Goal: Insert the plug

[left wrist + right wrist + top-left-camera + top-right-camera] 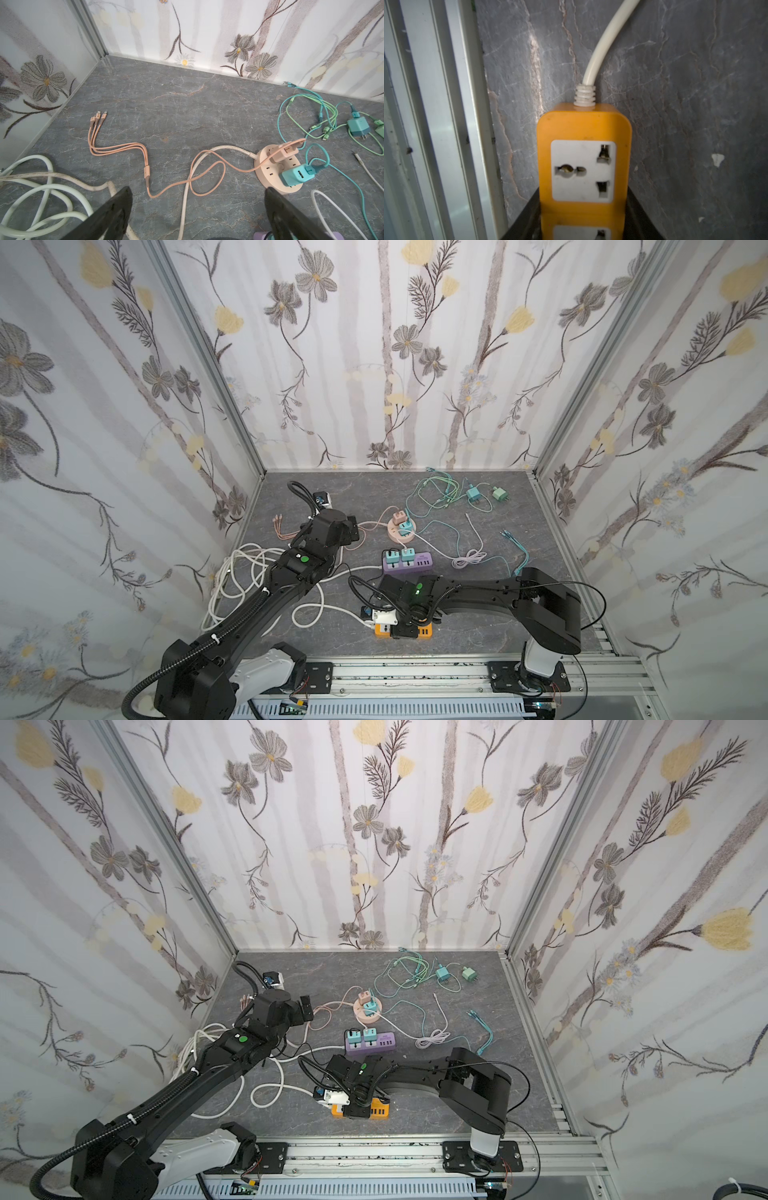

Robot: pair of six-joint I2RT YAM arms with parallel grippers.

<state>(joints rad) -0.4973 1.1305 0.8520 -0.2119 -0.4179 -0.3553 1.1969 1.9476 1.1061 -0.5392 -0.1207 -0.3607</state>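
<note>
**PLUG INSERTION: STRIP HELD, NO PLUG IN HAND**

**Progress.** The task looks to be at an early stage, since neither gripper holds a plug. The right gripper (583, 193) straddles the orange strip (583, 124) with its jaws pressed against both long sides, so it grasps the strip. In both top views this grasp is at lower centre. The left gripper (198, 190) is spread wide and empty. Two loose plugs lie at the upper right of the table (332, 641): a teal plug (473, 494) and a green plug (500, 493). Which one is intended cannot be told. Remaining steps: pick up a plug, align it, press it home.

**View differences.** Only the right wrist view shows the jaw contact and a vacant socket (583, 170); it shows no plug. Only the top views show strip and loose plugs together. The left wrist view shows a round hub (267, 164) at frame right carrying two seated plugs, but not the strip.
</note>
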